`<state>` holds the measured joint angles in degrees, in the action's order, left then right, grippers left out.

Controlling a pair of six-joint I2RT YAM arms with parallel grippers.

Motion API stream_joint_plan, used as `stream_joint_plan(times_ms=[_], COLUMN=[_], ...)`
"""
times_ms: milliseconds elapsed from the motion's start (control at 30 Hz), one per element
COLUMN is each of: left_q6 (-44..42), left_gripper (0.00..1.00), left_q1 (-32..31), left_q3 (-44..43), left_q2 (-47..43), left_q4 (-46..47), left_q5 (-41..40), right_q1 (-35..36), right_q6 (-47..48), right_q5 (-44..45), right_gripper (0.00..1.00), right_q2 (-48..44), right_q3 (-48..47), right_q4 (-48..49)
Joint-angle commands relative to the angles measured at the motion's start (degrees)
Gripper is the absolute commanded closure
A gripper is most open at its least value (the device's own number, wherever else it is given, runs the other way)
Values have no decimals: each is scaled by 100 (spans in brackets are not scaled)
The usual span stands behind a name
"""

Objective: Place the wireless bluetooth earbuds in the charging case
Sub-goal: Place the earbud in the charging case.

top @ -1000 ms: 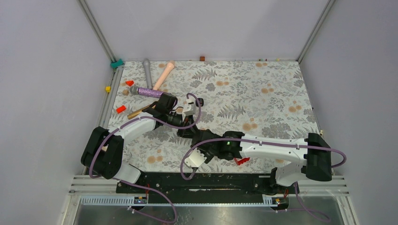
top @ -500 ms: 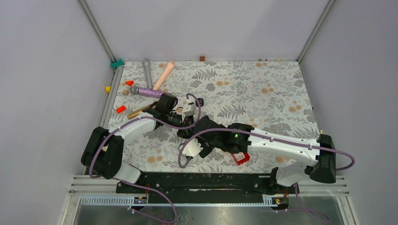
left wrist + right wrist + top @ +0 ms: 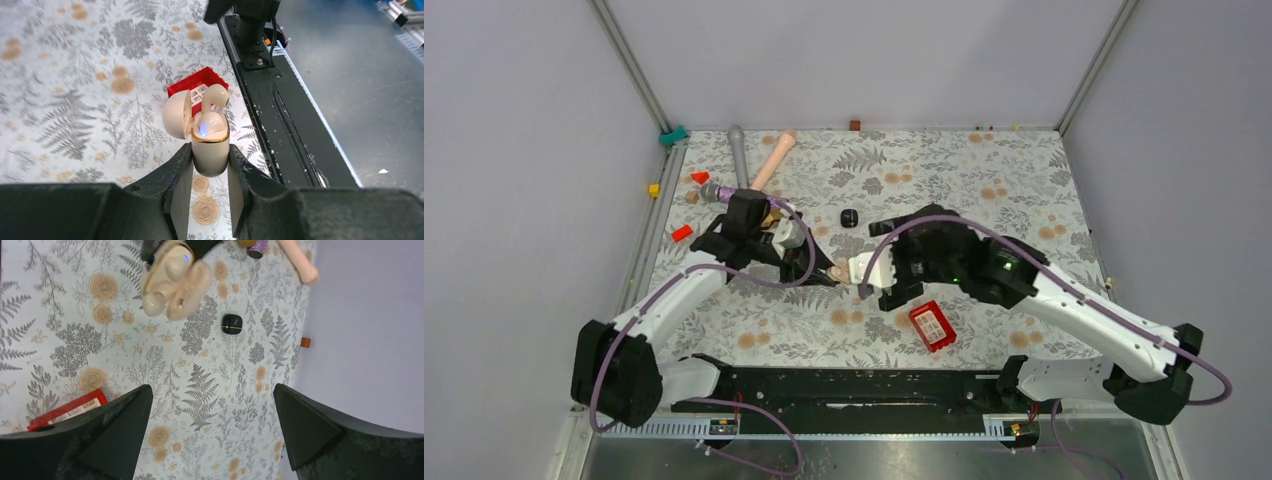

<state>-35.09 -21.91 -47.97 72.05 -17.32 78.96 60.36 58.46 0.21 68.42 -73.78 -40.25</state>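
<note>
Left gripper (image 3: 210, 167) clamps case (image 3: 210, 150), lid open. One bud (image 3: 210, 123) seated, second bud (image 3: 216, 96) stands tilted beyond its fingertips. Right gripper (image 3: 211, 395), wide and empty, has the case close ahead.

We've got our left white arm (image 3: 679, 295) angled in toward the middle, its black gripper (image 3: 209, 159) clamped on the cream egg-shaped charging case (image 3: 210, 147). Our right white arm (image 3: 1074, 300) stretches across to meet it, its gripper (image 3: 212, 412) with fingers (image 3: 115, 425) spread wide apart.
</note>
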Motion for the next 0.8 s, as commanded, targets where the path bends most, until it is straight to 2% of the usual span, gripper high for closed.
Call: stream_joint_plan(times_ms=[0,200,233,267,367,433,600,767], left_q6=[-1471,-2096,-2696,-3645,-6736,-9099,-9350,-8622], left_gripper=[100,100,100,100,100,100,100,100], left_q1=[135,345,352,346,254,223,312,302], left_q3=[-304,-685,-720,-749,-1046,-1295,-1265,-1662], left_q2=[-540,-601,-558,-417,312,976,1449,1614], left_q4=[-853,-1328,-1825,-2551,-5444,-7365,-7500,-7510], left_q5=[643,1053,1183,1371,1584,1585,1590,1573], right_q1=[-466,-922,-963,-991,-1026,-1026,-1026,-1026], right_q6=[-1072,-2509,-2736,-2921,-3241,-3392,-3377,-3049], right_q5=[-1083,-1744,-1756,-1752,-2023,-2203,-2312,-2250], right_gripper=[0,1,0,1,0,0,1,1], right_q2=[-410,-209,-172,-125,-2,51,-20,-99], right_q3=[-105,-317,-367,-395,-497,-563,-485,-188], right_q4=[542,1146,1228,1303,1335,1306,1292,1285])
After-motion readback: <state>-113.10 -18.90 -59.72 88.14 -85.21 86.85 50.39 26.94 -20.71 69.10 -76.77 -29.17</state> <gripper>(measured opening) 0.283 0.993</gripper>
